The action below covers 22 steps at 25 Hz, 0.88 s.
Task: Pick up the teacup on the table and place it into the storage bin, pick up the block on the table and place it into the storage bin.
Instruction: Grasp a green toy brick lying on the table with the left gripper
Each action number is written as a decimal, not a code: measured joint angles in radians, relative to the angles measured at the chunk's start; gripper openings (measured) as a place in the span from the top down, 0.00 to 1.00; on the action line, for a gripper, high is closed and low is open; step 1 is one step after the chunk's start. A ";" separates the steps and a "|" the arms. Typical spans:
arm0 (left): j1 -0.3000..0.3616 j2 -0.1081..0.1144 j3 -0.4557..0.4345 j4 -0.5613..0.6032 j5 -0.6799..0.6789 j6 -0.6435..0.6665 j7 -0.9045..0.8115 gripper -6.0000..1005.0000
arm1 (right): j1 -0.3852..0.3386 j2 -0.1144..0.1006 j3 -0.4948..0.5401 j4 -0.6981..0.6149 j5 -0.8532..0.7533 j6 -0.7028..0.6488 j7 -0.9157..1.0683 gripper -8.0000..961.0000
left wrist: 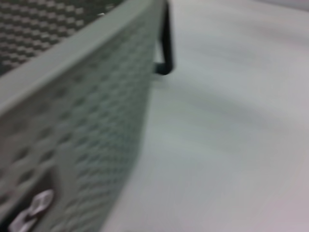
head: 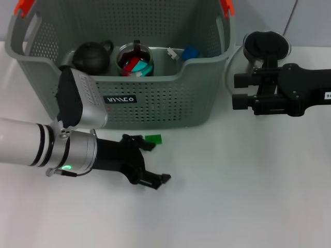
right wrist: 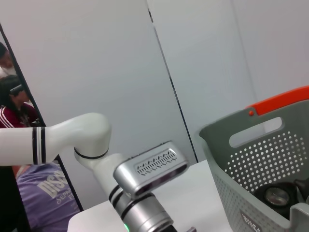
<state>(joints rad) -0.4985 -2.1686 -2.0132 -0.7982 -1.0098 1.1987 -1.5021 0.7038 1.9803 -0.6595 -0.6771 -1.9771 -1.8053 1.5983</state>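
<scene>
Grey bin [head: 170, 98] at the back of the white table [head: 248, 206]. Right claw [head: 242, 91] parked beside it, spread and empty. Left claw [head: 154, 161] low in front, wide apart, holding nothing. Small green block [head: 153, 138] on the table, just before the bin wall, near one finger. Probably best: shift to straddle the block squarely, close gently, lift clear of the scooped rim.

We count one bin [head: 170, 98], one green block [head: 153, 138] on the table [head: 248, 196], one black teapot [head: 92, 57] and one glass pitcher [head: 135, 61] in the bin, and two grippers, left [head: 153, 163] and right [head: 239, 90].
</scene>
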 joint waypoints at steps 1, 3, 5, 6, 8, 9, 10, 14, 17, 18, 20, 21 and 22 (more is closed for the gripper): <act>-0.001 0.001 -0.004 -0.009 -0.002 0.033 0.000 0.06 | -0.001 0.000 0.000 0.000 0.000 0.000 0.000 0.29; 0.001 0.001 -0.022 -0.031 -0.004 0.082 0.000 0.06 | -0.002 0.000 0.000 0.001 0.000 0.000 0.000 0.29; 0.005 0.000 -0.052 -0.052 -0.006 0.102 0.000 0.06 | -0.003 -0.001 0.000 0.001 0.000 0.000 -0.001 0.29; 0.005 -0.001 -0.061 -0.055 -0.007 0.102 0.000 0.06 | -0.004 -0.001 0.000 0.001 0.000 0.000 -0.002 0.29; 0.005 -0.001 -0.076 -0.052 -0.008 0.087 0.001 0.06 | -0.005 -0.001 0.000 0.001 0.000 0.000 -0.003 0.29; 0.004 0.000 -0.080 -0.045 -0.009 0.071 0.001 0.06 | -0.006 -0.001 0.000 0.001 0.000 0.000 -0.004 0.29; 0.003 0.000 -0.080 -0.042 -0.009 0.058 0.002 0.06 | -0.007 0.000 0.001 0.001 0.000 0.000 -0.005 0.29; 0.005 -0.001 -0.072 -0.025 -0.009 0.002 0.020 0.06 | -0.013 0.000 0.010 0.001 0.000 0.000 -0.012 0.29; 0.000 -0.001 -0.068 0.003 -0.009 -0.023 0.044 0.06 | -0.016 0.000 0.012 0.001 0.000 -0.001 -0.012 0.29; -0.001 -0.001 -0.067 0.009 -0.010 -0.031 0.052 0.06 | -0.016 0.000 0.012 0.001 0.000 -0.002 -0.012 0.29; -0.003 -0.002 -0.064 0.017 -0.010 -0.043 0.066 0.06 | -0.017 0.000 0.012 0.001 0.000 -0.002 -0.012 0.29; -0.004 -0.002 -0.064 0.017 -0.010 -0.044 0.068 0.06 | -0.017 0.000 0.012 0.001 0.000 -0.002 -0.012 0.29; -0.004 -0.002 -0.064 0.017 -0.011 -0.045 0.070 0.06 | -0.017 0.000 0.012 0.001 0.000 -0.002 -0.012 0.29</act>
<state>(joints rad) -0.5023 -2.1703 -2.0769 -0.7809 -1.0203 1.1533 -1.4324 0.6872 1.9804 -0.6474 -0.6764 -1.9774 -1.8077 1.5862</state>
